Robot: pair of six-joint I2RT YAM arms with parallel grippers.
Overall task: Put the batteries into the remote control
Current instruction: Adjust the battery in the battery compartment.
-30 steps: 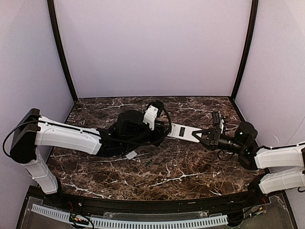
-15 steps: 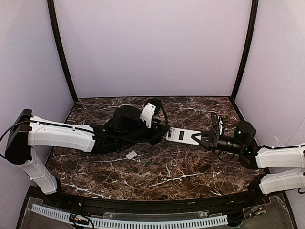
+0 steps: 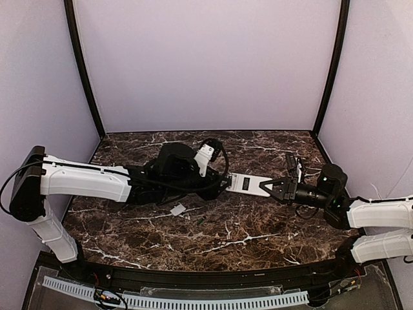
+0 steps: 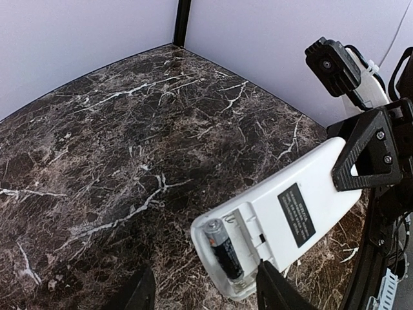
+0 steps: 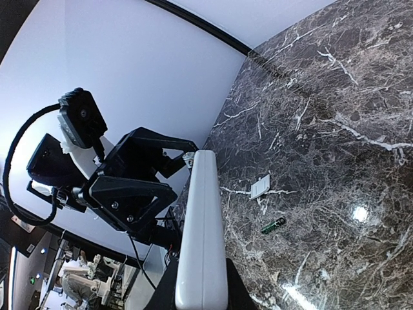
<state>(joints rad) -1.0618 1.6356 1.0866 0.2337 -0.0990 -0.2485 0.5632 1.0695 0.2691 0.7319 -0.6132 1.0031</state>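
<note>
The remote control is held off the table, white back up, with my right gripper shut on its right end. In the right wrist view its edge runs away from my right gripper. The open battery compartment at its left end holds one dark battery; the slot beside it is empty. My left gripper stands open around that end, fingers apart and holding nothing. A second battery lies on the marble.
A small white battery cover lies on the marble table just left of the loose battery, also seen in the right wrist view. Purple walls close in the back and sides. The left arm stretches across the table's middle.
The left gripper's jaws have widened at the remote's compartment end and its wrist shifted slightly. The right gripper has moved the remote a little left and lower.
</note>
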